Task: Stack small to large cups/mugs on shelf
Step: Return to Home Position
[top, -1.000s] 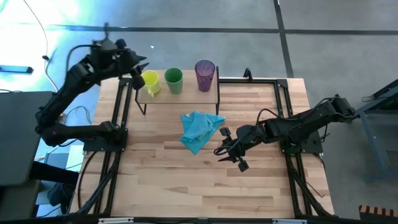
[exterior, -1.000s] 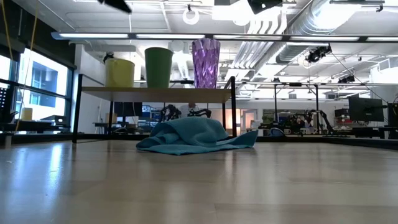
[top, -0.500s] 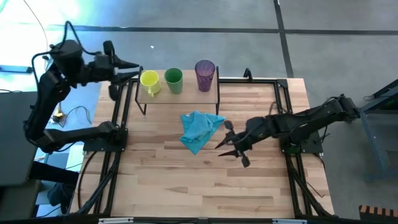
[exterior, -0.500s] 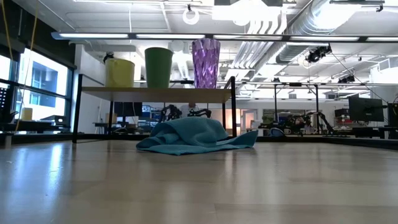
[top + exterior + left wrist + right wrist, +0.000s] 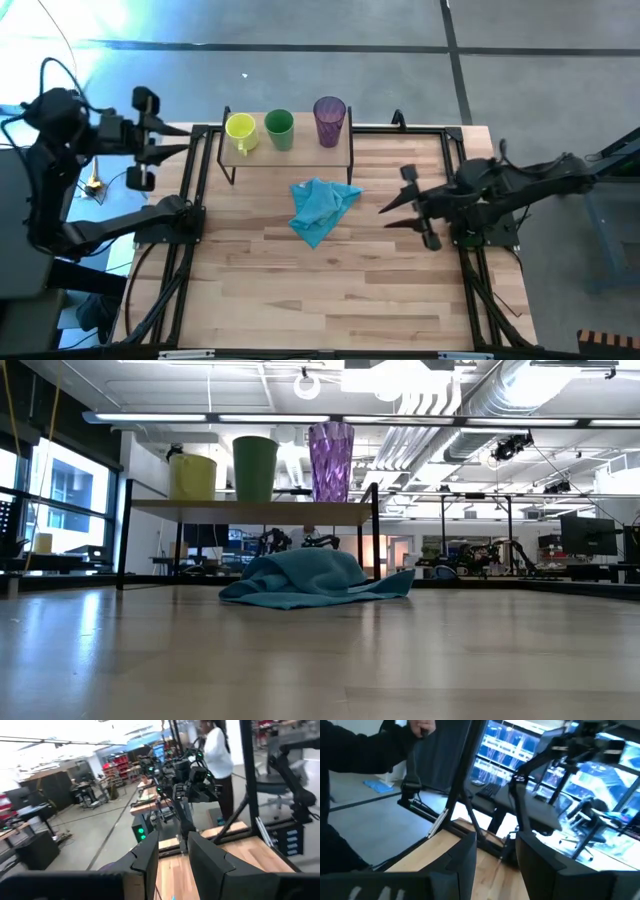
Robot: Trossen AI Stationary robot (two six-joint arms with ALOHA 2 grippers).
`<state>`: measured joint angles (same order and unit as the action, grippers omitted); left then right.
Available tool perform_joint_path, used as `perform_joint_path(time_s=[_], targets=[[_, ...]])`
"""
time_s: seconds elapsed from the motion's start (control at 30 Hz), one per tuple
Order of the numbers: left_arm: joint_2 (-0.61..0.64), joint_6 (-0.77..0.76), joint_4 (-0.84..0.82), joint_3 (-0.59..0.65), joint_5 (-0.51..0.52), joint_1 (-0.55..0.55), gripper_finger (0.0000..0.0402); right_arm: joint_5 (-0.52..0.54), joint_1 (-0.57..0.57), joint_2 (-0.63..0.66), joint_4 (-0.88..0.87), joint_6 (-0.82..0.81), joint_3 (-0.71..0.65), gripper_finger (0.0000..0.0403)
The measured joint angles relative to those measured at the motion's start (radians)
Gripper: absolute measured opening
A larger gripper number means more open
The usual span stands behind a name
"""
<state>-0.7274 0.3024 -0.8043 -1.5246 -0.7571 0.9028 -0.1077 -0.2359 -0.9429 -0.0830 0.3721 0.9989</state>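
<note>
Off the left edge of the worktop (image 5: 330, 290), the left tool (image 5: 182, 140) hangs in the air, pointing toward the shelf (image 5: 300, 150). It is level with the shelf's left end but clear of it. Its two dark fingers (image 5: 147, 857) are spread with a gap between them, and nothing sits in that gap. The left wrist view looks past them along the worktop into the room, where a person in a white top (image 5: 217, 755) stands.

Over the right part of the worktop, the right tool (image 5: 390, 216) points toward the blue cloth (image 5: 320, 205) and stays well apart from it. Its fingers (image 5: 465, 857) are also parted and empty.

All three vessels stand upright in a row on the shelf, side by side and not inside one another. The yellow mug (image 5: 240, 128) is at the left end, the green cup (image 5: 279, 125) is in the middle, and the purple tumbler (image 5: 329, 115) is toward the right end. The low view shows small gaps between them. There the yellow mug (image 5: 192, 477) is shortest, the green cup (image 5: 255, 468) a little taller, and the purple tumbler (image 5: 331, 460) tallest.

The shelf (image 5: 250, 510) is a light wood board on thin black legs, set at the far edge of the worktop. The blue cloth (image 5: 310, 575) lies crumpled on the worktop in front of it, near its right-hand legs.
</note>
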Motion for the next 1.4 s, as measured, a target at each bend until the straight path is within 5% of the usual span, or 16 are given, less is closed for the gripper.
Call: perform_joint_path(time_s=[0.23, 0.53, 0.77, 1.0, 1.4], targets=[[0.087, -0.139, 0.069, 0.057, 0.092, 0.000, 0.0095, 0.107, 0.000, 0.067, -0.064, 0.003, 0.000, 0.0128], [0.211, -0.373, 0.404, 0.361, 0.122, 0.000, 0.0095, 0.231, 0.000, 0.074, -0.073, 0.003, 0.000, 0.0128], [0.228, -0.689, 0.752, 0.590, 0.002, 0.000, 0.0095, 0.273, 0.000, 0.104, -0.046, -0.084, 0.000, 0.0128], [0.227, -0.779, 0.709, 0.728, -0.019, 0.000, 0.0095, 0.365, 0.016, 0.113, -0.072, -0.262, 0.000, 0.0128], [0.220, -0.871, 0.733, 0.801, 0.235, 0.000, 0.0095, 0.528, 0.076, 0.139, -0.184, -0.312, 0.000, 0.0128]])
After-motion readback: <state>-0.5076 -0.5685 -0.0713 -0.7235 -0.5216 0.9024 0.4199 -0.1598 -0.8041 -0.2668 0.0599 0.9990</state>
